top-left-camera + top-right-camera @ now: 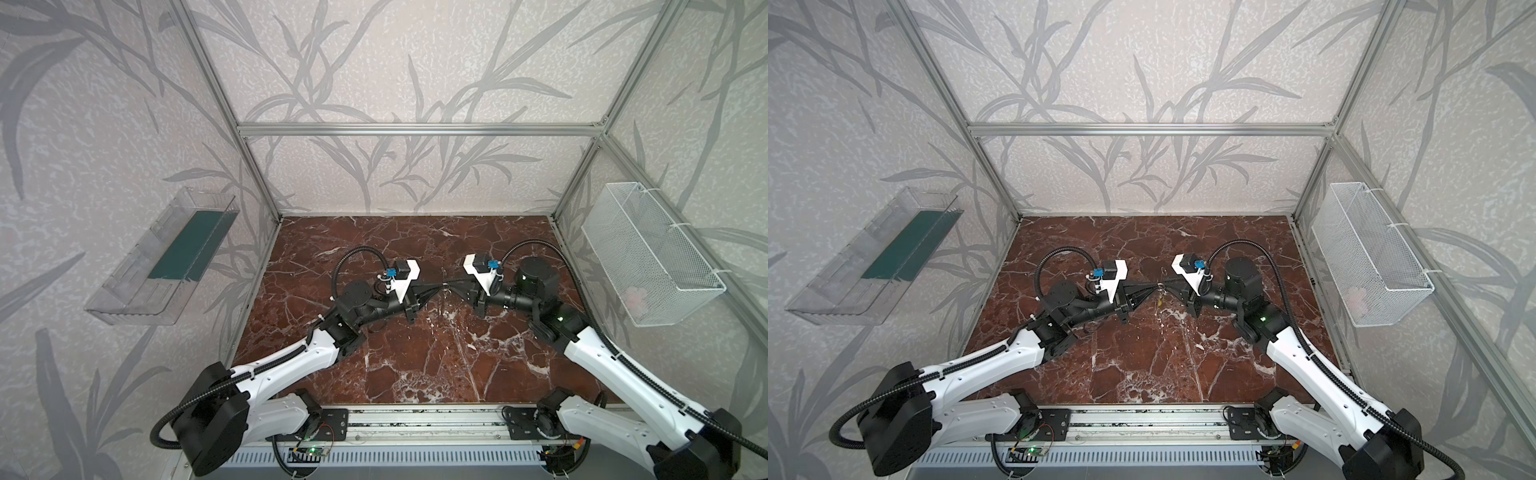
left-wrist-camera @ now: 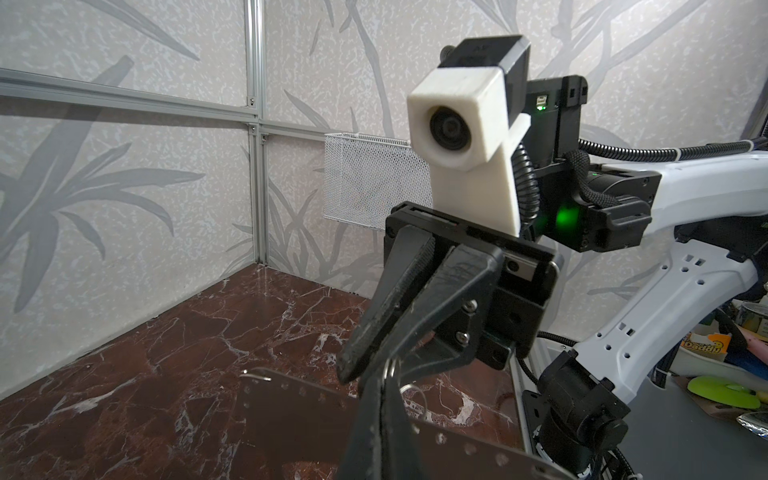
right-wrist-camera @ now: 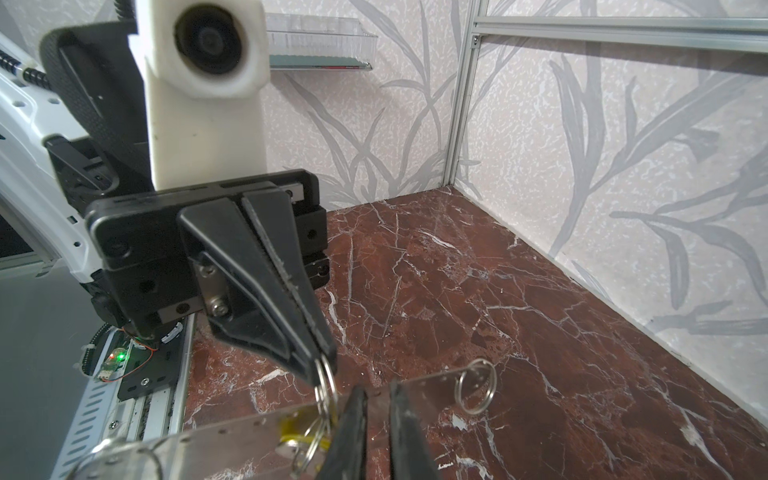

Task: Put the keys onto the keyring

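Item: key plate (image 3: 241,440), flat, with holes along its rim. It is held off the table (image 1: 415,365) at mid-scene, pinched edge-on between the narrow-set fingers of the right gripper (image 2: 361,370). Item: keyring (image 3: 320,392), its wire ring clamped in the fully closed tips of the left gripper (image 3: 321,360), with the yellow tag (image 3: 296,432) hanging against the plate. Extra: a second small ring (image 3: 456,388) already sits through a hole toward the plate's far end. Progress, as judged: both parts are lifted and brought tip to tip, and threading is in hand. Whether the held ring has entered a rim hole cannot be told. Left to do: work it fully through, then release. Room: bare table on every side; the clear bin (image 1: 166,257) on the left wall and the wire basket (image 1: 648,253) on the right wall are well apart from the work.
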